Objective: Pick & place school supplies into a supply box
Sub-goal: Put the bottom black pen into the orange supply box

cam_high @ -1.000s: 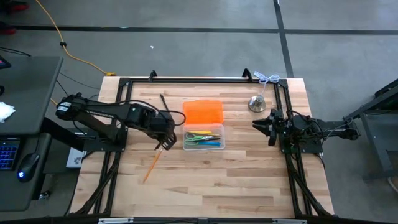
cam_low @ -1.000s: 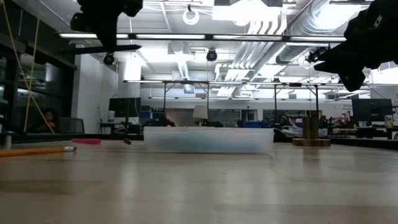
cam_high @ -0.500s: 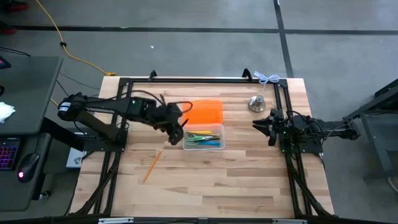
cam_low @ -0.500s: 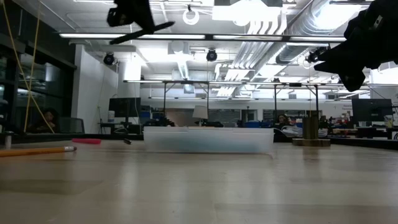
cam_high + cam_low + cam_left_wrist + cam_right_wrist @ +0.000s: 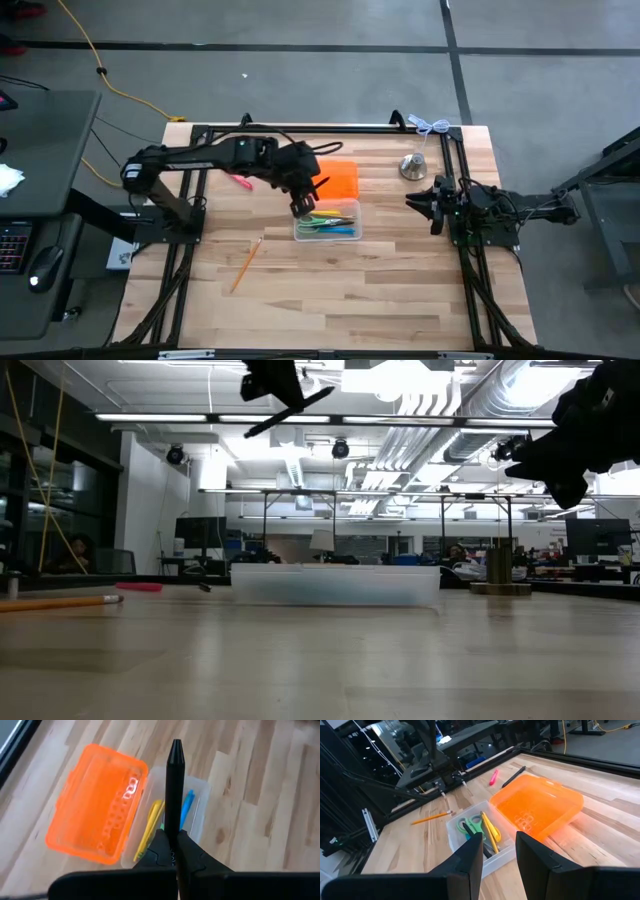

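Black pen being held by closed left gripper above supply box mid-table; right gripper part-open, empty.

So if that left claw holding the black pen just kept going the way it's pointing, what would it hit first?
Probably the clear plastic box with the orange lid. The left gripper, shut on the black pen, aims down at its open tray; depth is hard to judge.

— Where's the box?
— Mid-table, clear, orange lid flung open toward the far edge. I see scissors, yellow and blue pens inside.
— Loose ones?
— Pencil toward the near-left corner, pink pen toward the far-left. A black pen is held above the box.
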Controlling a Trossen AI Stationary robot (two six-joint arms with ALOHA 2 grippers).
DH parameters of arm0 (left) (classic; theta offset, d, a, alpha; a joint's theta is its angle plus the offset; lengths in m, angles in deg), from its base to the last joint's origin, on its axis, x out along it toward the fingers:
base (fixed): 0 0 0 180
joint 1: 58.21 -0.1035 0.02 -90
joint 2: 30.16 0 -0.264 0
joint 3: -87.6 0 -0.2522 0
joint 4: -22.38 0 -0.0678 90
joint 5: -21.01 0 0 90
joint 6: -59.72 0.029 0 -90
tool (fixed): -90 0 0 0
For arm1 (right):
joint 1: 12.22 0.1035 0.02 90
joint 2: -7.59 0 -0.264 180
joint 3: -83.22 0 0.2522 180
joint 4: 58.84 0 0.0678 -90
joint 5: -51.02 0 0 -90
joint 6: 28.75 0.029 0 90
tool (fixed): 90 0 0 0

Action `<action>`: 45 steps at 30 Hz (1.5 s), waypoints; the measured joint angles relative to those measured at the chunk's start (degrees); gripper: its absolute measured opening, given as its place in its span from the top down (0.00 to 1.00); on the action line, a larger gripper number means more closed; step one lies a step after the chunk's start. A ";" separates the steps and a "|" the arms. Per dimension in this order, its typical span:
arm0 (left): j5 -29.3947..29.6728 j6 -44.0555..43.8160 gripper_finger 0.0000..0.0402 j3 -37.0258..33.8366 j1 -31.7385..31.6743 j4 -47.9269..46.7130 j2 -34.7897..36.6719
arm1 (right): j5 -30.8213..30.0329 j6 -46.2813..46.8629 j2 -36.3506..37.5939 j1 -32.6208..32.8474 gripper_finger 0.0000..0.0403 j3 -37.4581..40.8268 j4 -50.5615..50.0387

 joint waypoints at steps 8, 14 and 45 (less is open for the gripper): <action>-1.28 6.10 0.95 6.11 -0.30 -1.12 -6.14 | -0.07 0.00 -0.70 0.01 0.77 0.00 -0.28; -1.52 7.47 0.95 7.31 -0.30 -1.55 -7.83 | -0.26 0.00 -0.72 0.00 0.77 0.00 -0.40; -0.15 16.05 0.95 7.32 -0.65 -4.57 -20.47 | -0.90 -0.02 -2.03 -0.04 0.77 0.00 -0.82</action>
